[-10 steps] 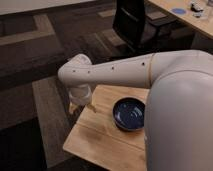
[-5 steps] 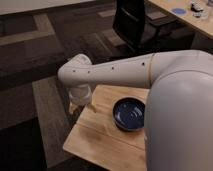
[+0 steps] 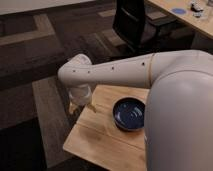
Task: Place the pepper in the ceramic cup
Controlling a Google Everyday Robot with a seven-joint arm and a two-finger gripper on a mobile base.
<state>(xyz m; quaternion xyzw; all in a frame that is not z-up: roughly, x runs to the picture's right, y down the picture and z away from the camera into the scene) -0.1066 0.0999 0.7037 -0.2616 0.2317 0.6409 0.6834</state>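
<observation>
My gripper [image 3: 82,105] hangs from the end of my white arm [image 3: 115,72], over the far left corner of the small wooden table [image 3: 97,142]. The arm's wrist covers what is below it. I see no orange-red pepper in the camera view. I cannot make out the white ceramic cup apart from the whitish wrist at that corner; it may be hidden behind the gripper.
A wide dark blue bowl [image 3: 129,114] sits on the table just right of the gripper. My arm's bulky body [image 3: 180,120] covers the table's right side. A black office chair [image 3: 132,22] and a desk [image 3: 182,17] stand behind, on dark patterned carpet.
</observation>
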